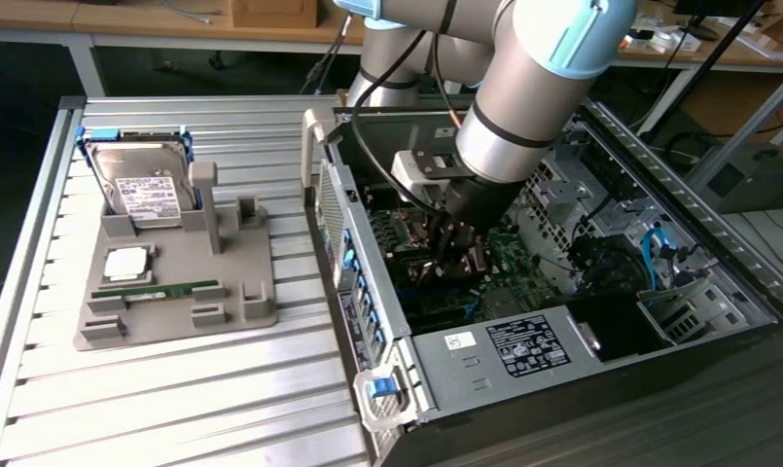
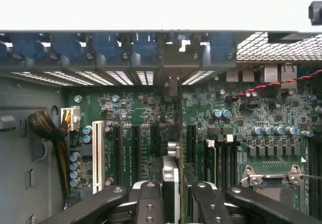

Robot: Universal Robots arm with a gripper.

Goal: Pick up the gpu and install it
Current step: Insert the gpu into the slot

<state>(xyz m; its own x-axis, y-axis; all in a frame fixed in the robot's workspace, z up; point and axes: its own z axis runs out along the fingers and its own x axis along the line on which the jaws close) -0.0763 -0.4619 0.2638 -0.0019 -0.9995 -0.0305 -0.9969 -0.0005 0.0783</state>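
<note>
**GPU is in the case, lined up over the slots**

Going big to small. The desk (image 1: 170, 389) carries an open PC case (image 1: 345, 195) lying on its side, which gives the arm (image 1: 534, 88) a straight reach down onto the motherboard (image 2: 141, 108).

On the exterior view's left sits the grey parts holder (image 1: 242, 311). It props the hard drive (image 1: 145, 190) upright and keeps the RAM stick (image 1: 158, 289) flat, I'd guess so each part is easy to grab.

The arm is deep inside the case. The gripper (image 2: 176, 189) is closed partway on the gpu (image 2: 171, 168), with a finger on each face, so the card hangs edge-on to the wrist camera. That makes sense to me: the connector edge points at the board, and the bracket end faces the case's rear openings (image 2: 151, 77).

The card runs parallel to the black slots (image 2: 135, 148), a few slots over from the white slot (image 2: 98, 153). I can't tell whether it's touching a slot or just above one.
</note>
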